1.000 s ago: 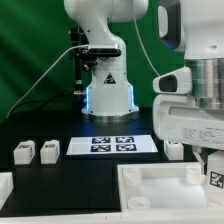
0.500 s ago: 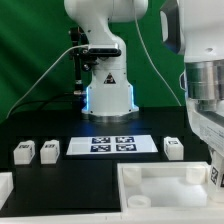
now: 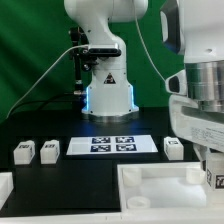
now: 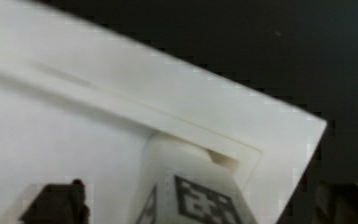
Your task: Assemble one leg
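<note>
In the exterior view my gripper (image 3: 212, 167) hangs at the right edge, over the near right corner of the large white tray-like part (image 3: 150, 178). A leg (image 3: 218, 179), a small white block with a tag, stands there between my fingers. In the wrist view the same leg (image 4: 201, 196) stands in the tray's corner (image 4: 105, 110). My gripper (image 4: 197, 198) straddles it, with dark fingers (image 4: 55, 202) either side and a gap showing between each finger and the leg. Two more legs (image 3: 23, 151) (image 3: 48, 151) lie at the exterior view's left, and another (image 3: 173, 148) lies beside the marker board.
The marker board (image 3: 112, 145) lies in the middle of the black table in front of the robot base (image 3: 108, 95). A white block corner (image 3: 5, 188) shows at the exterior view's lower left. A green backdrop stands behind.
The hand swung toward the exterior view's right half a second ago and has come partly back left. The leg's tag has turned with the leg in the tray corner.
</note>
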`<state>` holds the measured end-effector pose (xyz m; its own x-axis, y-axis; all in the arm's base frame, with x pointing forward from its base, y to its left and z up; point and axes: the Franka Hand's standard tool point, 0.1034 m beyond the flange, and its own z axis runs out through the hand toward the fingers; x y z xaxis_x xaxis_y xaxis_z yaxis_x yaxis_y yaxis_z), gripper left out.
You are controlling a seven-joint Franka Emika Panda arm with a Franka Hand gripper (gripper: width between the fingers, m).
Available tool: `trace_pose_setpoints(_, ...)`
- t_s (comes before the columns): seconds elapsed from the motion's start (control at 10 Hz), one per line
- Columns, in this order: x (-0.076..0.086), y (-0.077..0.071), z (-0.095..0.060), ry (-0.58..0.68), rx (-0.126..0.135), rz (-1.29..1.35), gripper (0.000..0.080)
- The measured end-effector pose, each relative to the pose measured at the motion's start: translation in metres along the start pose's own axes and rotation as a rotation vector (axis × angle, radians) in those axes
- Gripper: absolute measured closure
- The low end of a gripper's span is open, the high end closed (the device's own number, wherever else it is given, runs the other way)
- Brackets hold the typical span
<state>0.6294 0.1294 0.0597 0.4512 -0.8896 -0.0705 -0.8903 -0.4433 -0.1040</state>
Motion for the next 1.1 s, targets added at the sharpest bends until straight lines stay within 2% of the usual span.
trace_pose_setpoints(0.2, 0.0, 0.003, 0.0, -0.013, -0.015, -0.296, 0.0152)
trace_pose_setpoints(0.4, 0.001, 0.004, 0.0, -0.012, -0.014, -0.499, 0.015)
trace_pose_setpoints(0.5, 0.002, 0.004, 0.0, -0.007, -0.022, -0.626, 0.015)
trace_pose_setpoints(0.7, 0.01, -0.001, -0.008, 0.006, -0.063, -1.074, 0.015)
trace_pose_setpoints(0.8, 0.012, -0.002, -0.01, 0.008, -0.07, -1.204, 0.015)
trace_pose_setpoints(1.0, 0.013, -0.002, -0.009, 0.009, -0.073, -1.179, 0.015)
trace_pose_setpoints(1.1, 0.013, -0.001, -0.009, 0.009, -0.073, -1.174, 0.0263)
